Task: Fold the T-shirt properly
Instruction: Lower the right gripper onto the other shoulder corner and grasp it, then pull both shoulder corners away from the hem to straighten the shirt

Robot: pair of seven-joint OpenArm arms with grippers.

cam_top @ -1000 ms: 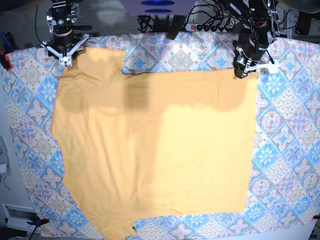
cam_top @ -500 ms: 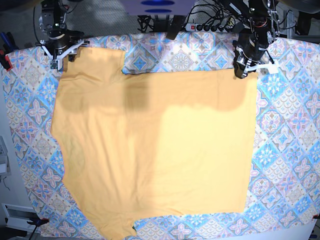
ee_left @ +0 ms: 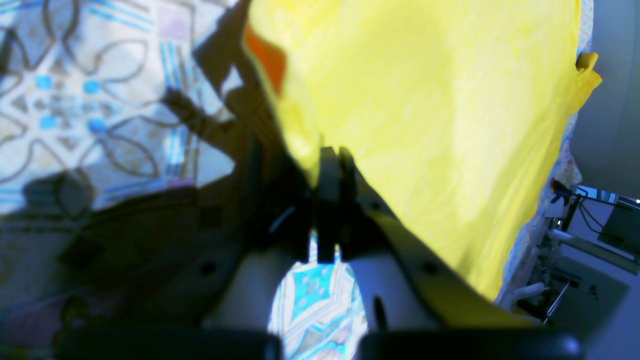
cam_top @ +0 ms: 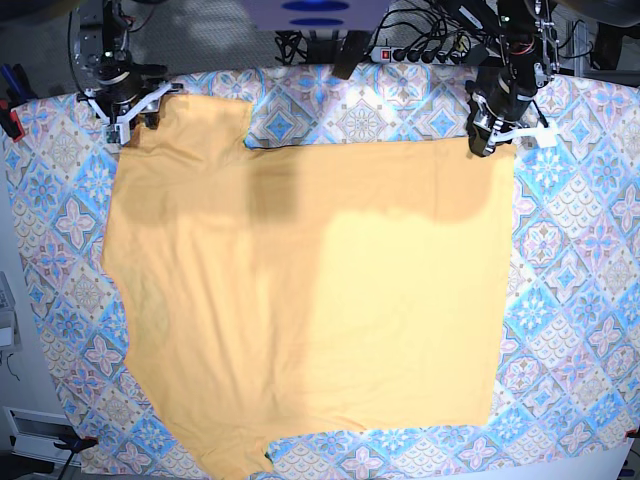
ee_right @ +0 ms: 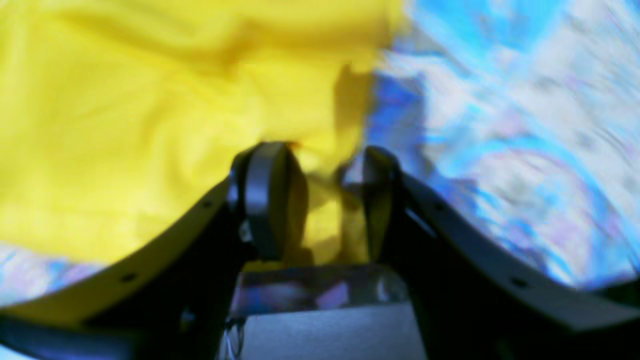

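The T-shirt [cam_top: 300, 290] lies flat on the tablecloth [cam_top: 580, 300]. Left fingers [ee_left: 330, 165] are clamped on its far corner; right fingers [ee_right: 265, 195] straddle its other far corner, parted. A power strip [cam_top: 420, 55] sits behind the desk.

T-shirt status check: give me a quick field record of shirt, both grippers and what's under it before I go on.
shirt: T-shirt spread flat, not yet folded
surface: patterned tablecloth under it
left gripper: left gripper shut on the shirt's edge, at the far corner on the base view's right
right gripper: right gripper jaws apart, shirt fabric between them, at the far sleeve corner; grip not confirmed
view quality: right wrist view blurred
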